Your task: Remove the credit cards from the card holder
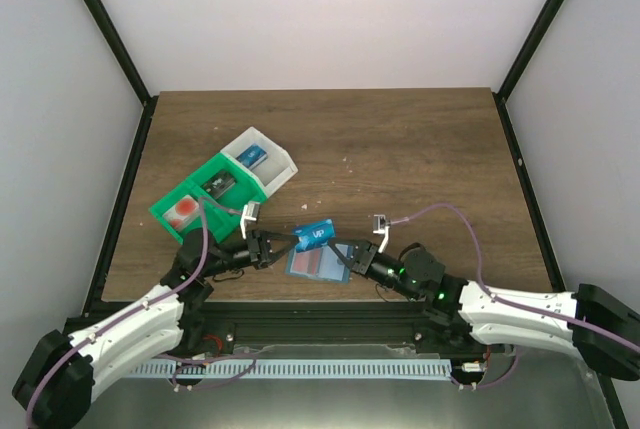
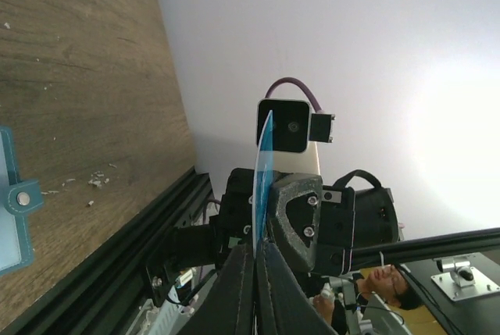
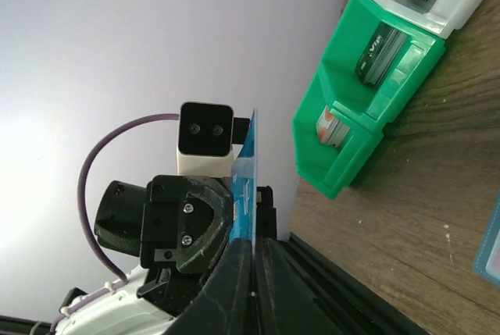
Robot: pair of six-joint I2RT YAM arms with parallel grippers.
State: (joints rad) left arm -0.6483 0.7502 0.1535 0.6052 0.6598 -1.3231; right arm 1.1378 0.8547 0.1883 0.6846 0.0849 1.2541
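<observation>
Clamping one blue card [image 1: 315,234], left tool [image 1: 289,243], right tool [image 1: 344,250], seemingly over card holder [image 1: 318,265]

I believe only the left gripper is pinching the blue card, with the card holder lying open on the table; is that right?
Not quite: both grippers pinch the blue card. The right wrist view shows it clamped in the right gripper too, opposite the left gripper. The card holder does lie open on the table.
</observation>
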